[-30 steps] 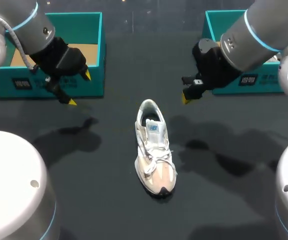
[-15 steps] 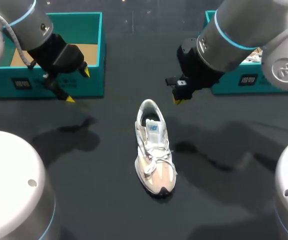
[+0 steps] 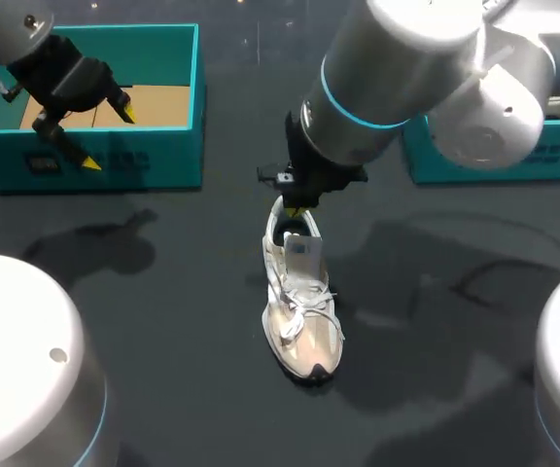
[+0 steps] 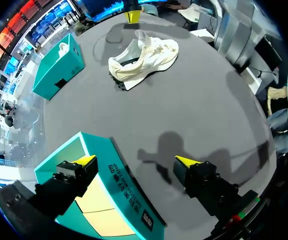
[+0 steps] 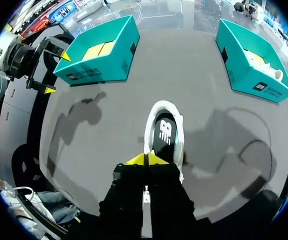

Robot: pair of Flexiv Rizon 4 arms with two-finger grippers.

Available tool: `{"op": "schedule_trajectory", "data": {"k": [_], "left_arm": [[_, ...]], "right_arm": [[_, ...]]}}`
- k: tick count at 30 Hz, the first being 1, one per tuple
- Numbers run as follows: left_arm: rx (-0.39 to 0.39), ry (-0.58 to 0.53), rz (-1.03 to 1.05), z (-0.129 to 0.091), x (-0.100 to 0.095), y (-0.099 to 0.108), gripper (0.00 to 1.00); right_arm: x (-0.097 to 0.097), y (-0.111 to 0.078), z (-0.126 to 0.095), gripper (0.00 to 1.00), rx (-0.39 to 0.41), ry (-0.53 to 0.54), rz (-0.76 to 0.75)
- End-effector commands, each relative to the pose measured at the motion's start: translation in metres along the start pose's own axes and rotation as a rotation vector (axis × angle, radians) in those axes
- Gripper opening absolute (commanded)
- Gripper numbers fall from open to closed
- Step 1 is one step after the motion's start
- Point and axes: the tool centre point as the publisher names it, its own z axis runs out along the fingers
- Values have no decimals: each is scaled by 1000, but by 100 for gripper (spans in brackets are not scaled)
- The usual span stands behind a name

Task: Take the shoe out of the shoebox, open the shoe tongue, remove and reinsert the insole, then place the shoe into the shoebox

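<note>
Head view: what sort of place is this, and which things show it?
Likely a robotics lab bench: the left gripper and right gripper hang over a dark table set with one white shoe and two teal shoeboxes.

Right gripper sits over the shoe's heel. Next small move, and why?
Probably lower the right gripper a little toward the opening of the shoe: its shut tips hang well above the heel collar, the insole lies exposed ahead, and nothing is gripped yet.

legible text: none | left shoebox (image 3: 144, 161) label: too small | shoe (image 3: 304, 311): logo mark only
</note>
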Motion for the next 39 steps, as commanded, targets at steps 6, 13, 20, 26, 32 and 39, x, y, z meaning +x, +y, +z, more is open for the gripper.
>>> {"op": "schedule_trajectory", "data": {"k": [6, 13, 20, 26, 32, 39], "left_arm": [[3, 5, 2, -1, -2, 2, 100], [3, 5, 2, -1, -2, 2, 100], [3, 5, 2, -1, -2, 2, 100], [3, 5, 2, -1, -2, 2, 100], [3, 5, 2, -1, -2, 2, 100], [3, 5, 2, -1, -2, 2, 100]], "right_arm": [[10, -4, 8, 0, -11, -59, 2], [19, 14, 37, 0, 34, -190, -2], [16, 17, 48, 0, 51, -258, 6], [16, 17, 48, 0, 51, -258, 6], [2, 17, 82, 0, 89, -314, 16], [-15, 14, 97, 0, 91, -356, 7]]}}
